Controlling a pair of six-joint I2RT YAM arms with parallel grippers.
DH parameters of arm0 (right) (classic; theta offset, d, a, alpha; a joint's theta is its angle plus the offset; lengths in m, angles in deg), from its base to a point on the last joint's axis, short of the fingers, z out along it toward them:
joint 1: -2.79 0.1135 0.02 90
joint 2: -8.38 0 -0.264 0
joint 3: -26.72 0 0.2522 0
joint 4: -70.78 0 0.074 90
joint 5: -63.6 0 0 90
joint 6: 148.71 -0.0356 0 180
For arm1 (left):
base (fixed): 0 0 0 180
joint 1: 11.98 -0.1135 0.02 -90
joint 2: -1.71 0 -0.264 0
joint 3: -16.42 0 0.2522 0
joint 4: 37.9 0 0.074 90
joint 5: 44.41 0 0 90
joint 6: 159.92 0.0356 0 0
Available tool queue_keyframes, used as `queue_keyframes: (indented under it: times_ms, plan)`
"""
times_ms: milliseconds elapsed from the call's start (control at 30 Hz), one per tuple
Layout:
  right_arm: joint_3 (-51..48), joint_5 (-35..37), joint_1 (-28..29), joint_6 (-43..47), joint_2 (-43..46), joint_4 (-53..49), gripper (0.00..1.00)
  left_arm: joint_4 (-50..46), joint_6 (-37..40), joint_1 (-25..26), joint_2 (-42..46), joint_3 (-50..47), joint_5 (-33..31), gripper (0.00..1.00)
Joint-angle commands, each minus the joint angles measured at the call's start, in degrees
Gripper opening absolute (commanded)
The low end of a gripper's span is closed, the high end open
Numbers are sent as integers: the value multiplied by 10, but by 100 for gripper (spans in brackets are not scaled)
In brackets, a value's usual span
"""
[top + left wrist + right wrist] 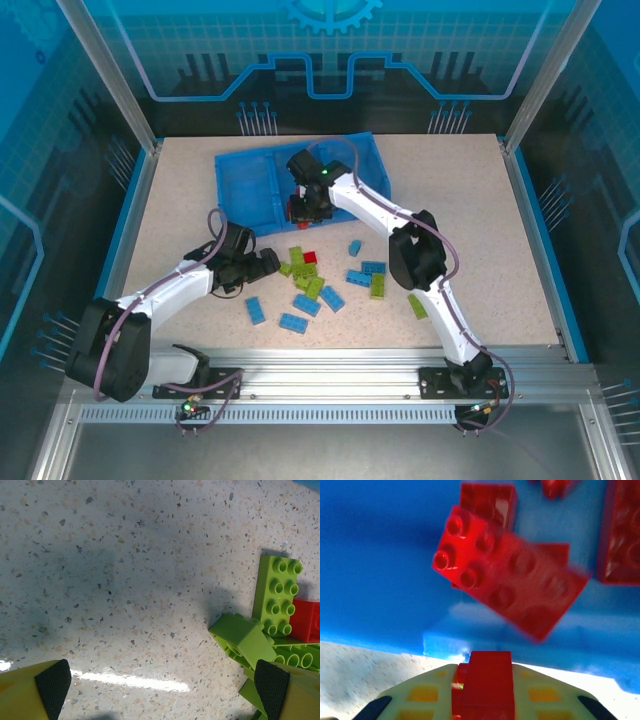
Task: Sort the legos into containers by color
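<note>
My right gripper hangs over the near edge of the blue tray, shut on a small red lego. Just ahead of it a bigger red lego shows tilted and blurred over the tray floor; I cannot tell whether it rests there. More red legos lie in that compartment. My left gripper is open and low over the table, nothing between its fingers. Its right finger is at a heap of green legos with one red lego among them.
Loose blue legos and green legos are scattered over the speckled table between the two arms. One green lego lies beside the right arm's forearm. The tray's left compartment has only blue floor showing.
</note>
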Motion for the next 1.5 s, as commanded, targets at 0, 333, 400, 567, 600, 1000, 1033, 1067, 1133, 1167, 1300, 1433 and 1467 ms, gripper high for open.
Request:
queue_keyframes:
  times_ms: [0,333,400,567,600,1000,1033,1067,1133,1167,1300,1433,1467]
  plan:
    - [39,-21,-20,-27,-43,-9,22,1,-9,-2,3,-6,7,99]
    - [74,-31,-41,-80,-60,34,29,0,-11,-2,8,-10,6,99]
    - [75,-32,-41,-84,-65,35,38,0,-11,-2,8,-11,7,99]
    - [72,-43,-40,-75,-69,41,60,-3,-12,-2,13,-12,6,99]
    - [73,-40,-39,-71,-65,41,63,-3,-12,-2,12,-13,6,99]
    - [51,-3,-12,29,36,-3,82,3,-19,-2,11,-18,10,99]
    - [34,4,-9,39,49,-11,82,4,-19,-2,11,-19,10,99]
    - [11,11,-4,45,71,-13,82,4,-19,-2,11,-19,10,99]
    - [-60,27,4,51,109,1,82,4,-21,-2,13,-21,8,99]
    - [-97,32,7,49,130,16,81,4,-20,-2,13,-22,8,99]
    - [-207,31,21,33,186,76,81,5,-19,-2,12,-23,8,99]
    - [-233,50,32,38,195,107,84,5,-18,-2,8,-20,12,99]
    - [-222,50,30,37,187,102,84,5,-17,-2,6,-17,13,99]
